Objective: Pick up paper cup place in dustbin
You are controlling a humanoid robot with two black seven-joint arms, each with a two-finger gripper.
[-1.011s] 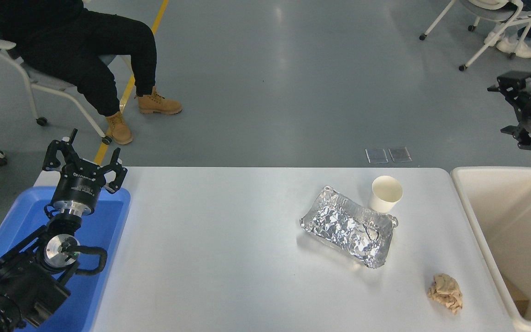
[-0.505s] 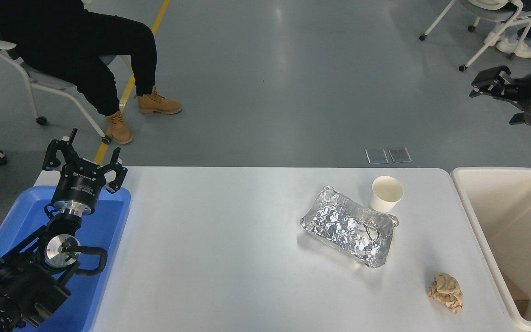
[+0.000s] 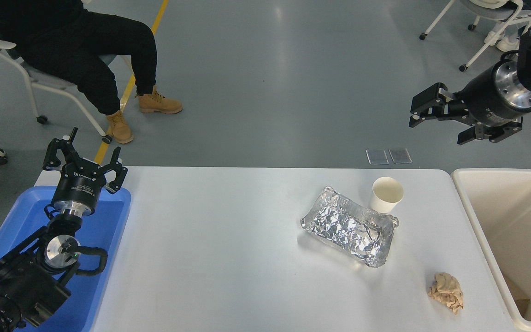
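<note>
Right gripper (image 3: 436, 121) has swung in from the right edge since the earlier frame: it then sat at the far right, just above the dustbin's far corner; it now reaches leftward, slightly lower in the picture, over the grey floor beyond the surface (image 3: 228, 258). Its jaws stand apart and hold nothing. It hangs beyond and to the right of the paper cup (image 3: 386, 194), well apart from it.

Paper cup: unchanged. Upright on the surface, mouth up, touching or just beside the far right corner of the foil tray (image 3: 349, 227); contact cannot be settled. Untouched by either gripper.

Dustbin (image 3: 470, 216): unchanged, against the right end of the surface, cream walls, a brown scrap visible low inside near the bottom edge.

Crumpled brown paper ball (image 3: 445, 292): same spot, near right part of the surface, close to the dustbin's wall but apart from it.

Left gripper (image 3: 84, 165): parked at lower left over the blue tray (image 3: 109, 216), jaws apart, empty, as before.

A seated person in dark trousers and tan boots (image 3: 159, 103) at the far left, same pose.
</note>
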